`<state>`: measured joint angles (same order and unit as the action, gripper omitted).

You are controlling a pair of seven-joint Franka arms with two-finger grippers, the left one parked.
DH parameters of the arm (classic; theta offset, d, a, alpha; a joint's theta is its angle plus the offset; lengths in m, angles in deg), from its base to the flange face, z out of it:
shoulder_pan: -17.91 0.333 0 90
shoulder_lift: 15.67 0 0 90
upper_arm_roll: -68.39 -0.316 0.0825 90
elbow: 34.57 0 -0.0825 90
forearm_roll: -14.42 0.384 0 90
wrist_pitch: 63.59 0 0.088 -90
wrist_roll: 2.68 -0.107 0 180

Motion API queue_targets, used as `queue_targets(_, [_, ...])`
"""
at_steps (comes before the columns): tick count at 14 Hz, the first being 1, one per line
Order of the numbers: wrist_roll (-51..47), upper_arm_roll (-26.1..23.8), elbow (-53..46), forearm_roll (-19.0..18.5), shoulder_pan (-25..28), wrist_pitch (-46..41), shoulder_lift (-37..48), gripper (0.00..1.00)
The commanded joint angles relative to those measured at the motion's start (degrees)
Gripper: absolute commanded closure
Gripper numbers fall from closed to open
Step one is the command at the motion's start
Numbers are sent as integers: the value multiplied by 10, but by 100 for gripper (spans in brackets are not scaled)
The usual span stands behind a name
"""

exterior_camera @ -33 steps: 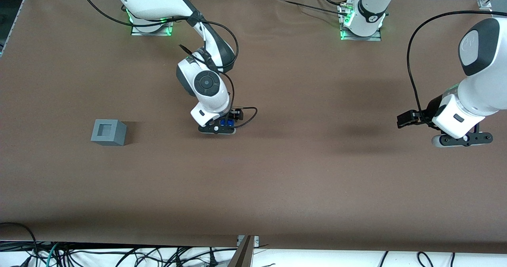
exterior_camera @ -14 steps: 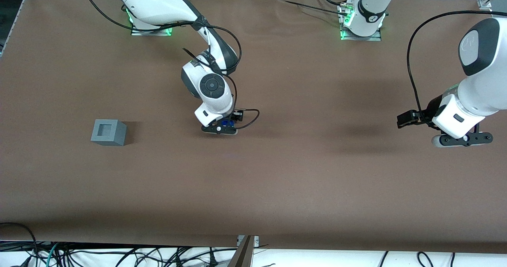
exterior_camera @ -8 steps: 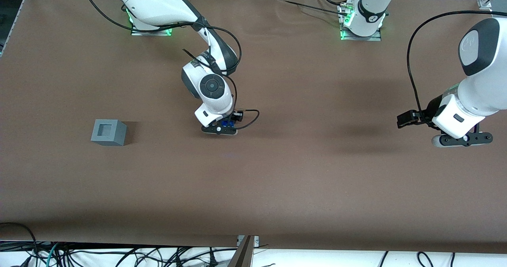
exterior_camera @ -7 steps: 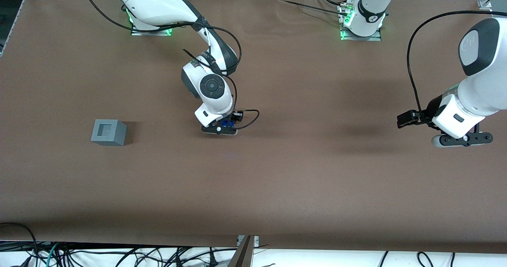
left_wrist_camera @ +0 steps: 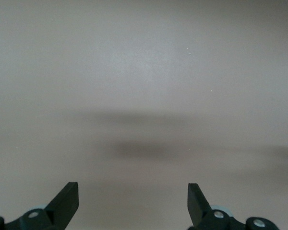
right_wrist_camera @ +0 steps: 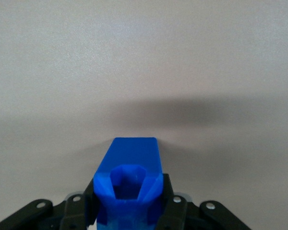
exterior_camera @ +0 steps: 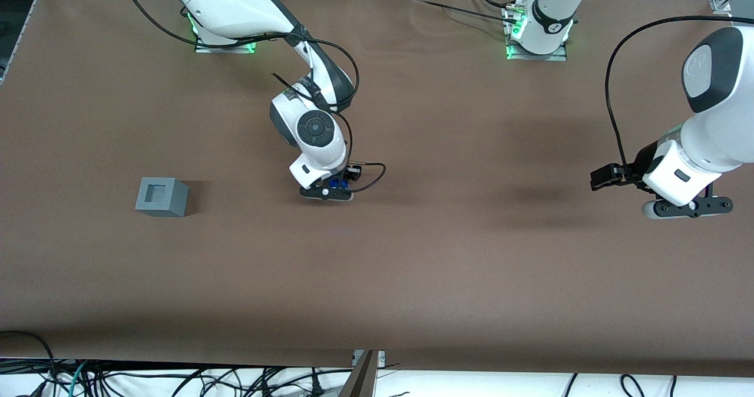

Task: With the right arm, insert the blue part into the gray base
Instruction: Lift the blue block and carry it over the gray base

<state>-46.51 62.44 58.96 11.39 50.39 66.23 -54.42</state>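
Gripper (exterior_camera: 327,192) of the right arm (exterior_camera: 312,132) sits low over the brown table (exterior_camera: 412,267) near its middle in the front view, a speck of the blue part (exterior_camera: 337,182) showing under the wrist; the gray base (exterior_camera: 161,197) stands well apart toward the working arm's end, bare table all round it. Only the right wrist view shows the grip: both fingers (right_wrist_camera: 175,208) pressed against the blue part (right_wrist_camera: 129,184), narrowly parted. No writing readable
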Motion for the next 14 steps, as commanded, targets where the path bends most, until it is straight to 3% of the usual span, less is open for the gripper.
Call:
queue_targets(1, [-10, -1, -11, -11, 0, 2, -8, 64])
queue_targets(3, [-9, -1, -11, -11, -2, 1, -7, 78])
queue_targets(5, [-6, -1, -11, -11, -5, -1, -2, 86])
queue_targets(10, [8, 1, -12, -6, -13, -68, 56, 86])
queue_targets(14, [73, 1, -12, -2, -43, -146, 116, 86])
